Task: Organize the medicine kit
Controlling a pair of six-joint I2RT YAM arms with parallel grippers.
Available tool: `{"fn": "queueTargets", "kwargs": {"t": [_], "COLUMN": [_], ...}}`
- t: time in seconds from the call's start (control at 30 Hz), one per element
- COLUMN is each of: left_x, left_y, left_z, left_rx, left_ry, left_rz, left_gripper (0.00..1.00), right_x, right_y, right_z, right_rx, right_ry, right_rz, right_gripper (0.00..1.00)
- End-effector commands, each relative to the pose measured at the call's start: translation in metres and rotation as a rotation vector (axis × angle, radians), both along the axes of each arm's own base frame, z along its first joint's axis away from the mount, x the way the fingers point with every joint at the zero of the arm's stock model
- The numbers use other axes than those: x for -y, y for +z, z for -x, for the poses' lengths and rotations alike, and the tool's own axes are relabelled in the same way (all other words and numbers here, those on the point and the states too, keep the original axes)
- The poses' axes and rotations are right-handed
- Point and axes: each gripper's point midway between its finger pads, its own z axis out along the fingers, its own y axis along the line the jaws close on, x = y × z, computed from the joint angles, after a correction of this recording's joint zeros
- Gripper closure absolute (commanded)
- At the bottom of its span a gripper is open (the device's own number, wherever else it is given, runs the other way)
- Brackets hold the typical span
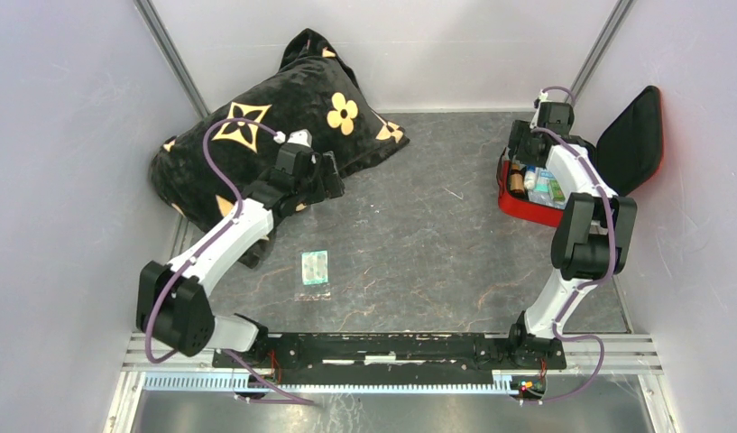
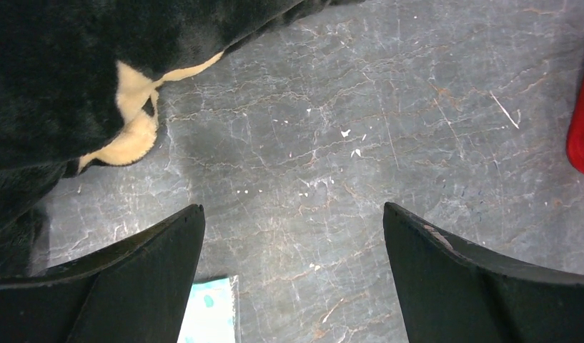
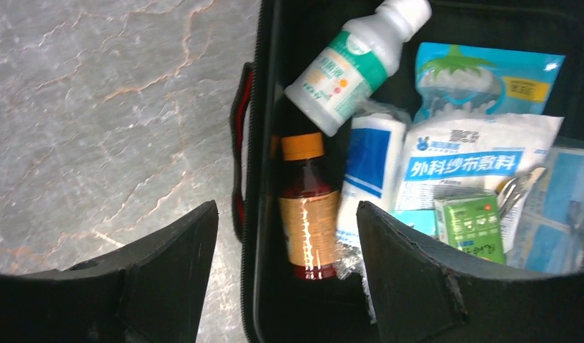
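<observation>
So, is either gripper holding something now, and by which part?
Nothing is held. The left gripper is open over the table; the right gripper is open above the medicine kit.

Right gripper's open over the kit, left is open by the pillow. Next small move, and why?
Probably lower the right gripper onto the kit's left rim and close, to shift the kit. The rim lies between the open right jaws, and the left jaws stand open and empty by the pillow. The right gripper hangs open over the filled kit, holding nothing.
</observation>
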Motion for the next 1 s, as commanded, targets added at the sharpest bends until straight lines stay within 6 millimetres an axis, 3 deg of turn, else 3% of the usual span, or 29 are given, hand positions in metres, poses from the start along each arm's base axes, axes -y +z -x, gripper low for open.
{"fn": "queueTargets", "kwargs": {"t": [0.0,0.3,0.53,0.7,0.77,0.97], "left_x": [0.012,0.022,0.019,0.014,0.011,0.005], "left_y": [0.018,0.008,0.011,0.013,0.013,0.011], "left_z": [-0.028,-0.040,-0.038,-0.033,-0.030,-0.022], "left_rx": [0.064,0.037,0.045,0.053,0.054,0.057], "left_ry": [-0.009,-0.025,-0.024,-0.017,-0.015,-0.010], "left_rz": [0.027,0.034,0.020,0.009,0.001,-0.008], "left_gripper": [0.00,0.00,0.00,0.00,0.00,0.00], "right_x": [-0.016,-0.019,-0.035,-0.047,-0.056,-0.121], "right_y": [0.015,-0.021,-0.039,-0.049,-0.049,-0.051], "right_z": [-0.013,-0.024,-0.037,-0.029,-0.023,0.003], "right_rx": [0.030,-0.073,-0.097,-0.138,-0.135,-0.152], "right_ry": [0.052,0.081,0.127,0.155,0.179,0.319], "right_rz": [-0.079,-0.094,-0.048,0.042,0.053,0.077], "right_gripper": [0.22,0.31,0.57,0.73,0.80,0.94]}}
